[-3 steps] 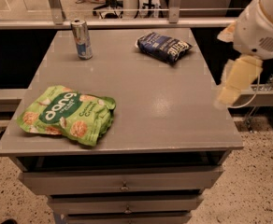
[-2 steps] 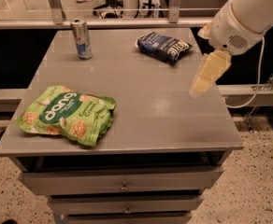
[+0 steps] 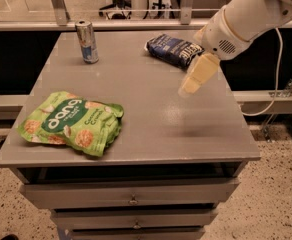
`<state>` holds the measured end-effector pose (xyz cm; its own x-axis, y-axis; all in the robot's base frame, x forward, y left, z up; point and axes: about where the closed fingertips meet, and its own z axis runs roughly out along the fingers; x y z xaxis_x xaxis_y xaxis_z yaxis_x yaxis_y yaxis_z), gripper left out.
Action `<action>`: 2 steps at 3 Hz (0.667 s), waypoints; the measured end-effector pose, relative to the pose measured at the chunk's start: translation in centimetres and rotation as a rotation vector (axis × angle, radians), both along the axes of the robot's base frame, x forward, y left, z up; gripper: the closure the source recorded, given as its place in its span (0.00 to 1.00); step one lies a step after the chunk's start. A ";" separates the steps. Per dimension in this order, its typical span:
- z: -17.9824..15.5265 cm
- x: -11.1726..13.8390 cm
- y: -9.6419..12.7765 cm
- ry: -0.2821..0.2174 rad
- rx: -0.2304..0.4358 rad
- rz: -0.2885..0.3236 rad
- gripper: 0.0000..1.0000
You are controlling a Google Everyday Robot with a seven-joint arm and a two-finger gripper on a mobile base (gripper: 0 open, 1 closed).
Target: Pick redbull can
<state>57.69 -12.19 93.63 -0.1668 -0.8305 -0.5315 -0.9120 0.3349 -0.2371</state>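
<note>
The redbull can (image 3: 87,41) stands upright near the far left corner of the grey table (image 3: 151,109); it is slim, silver and blue with a silver top. My gripper (image 3: 190,88) hangs from the white arm that comes in from the upper right, its cream fingers pointing down and left over the right-middle of the table. It is well to the right of the can and holds nothing that I can see.
A dark blue snack bag (image 3: 173,49) lies at the far right of the table, just behind the gripper. A green snack bag (image 3: 72,122) lies at the front left. Drawers sit below the table's front edge. A rail runs behind the table.
The arm has swung left, from beyond the table's right edge to over its right-middle. The can and both bags have not moved.
</note>
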 end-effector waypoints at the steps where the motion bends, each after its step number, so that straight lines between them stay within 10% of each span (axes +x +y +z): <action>1: -0.6 1.0 1.5 -0.005 0.041 0.012 0.00; 2: -1.3 4.5 5.2 -0.022 0.147 0.023 0.00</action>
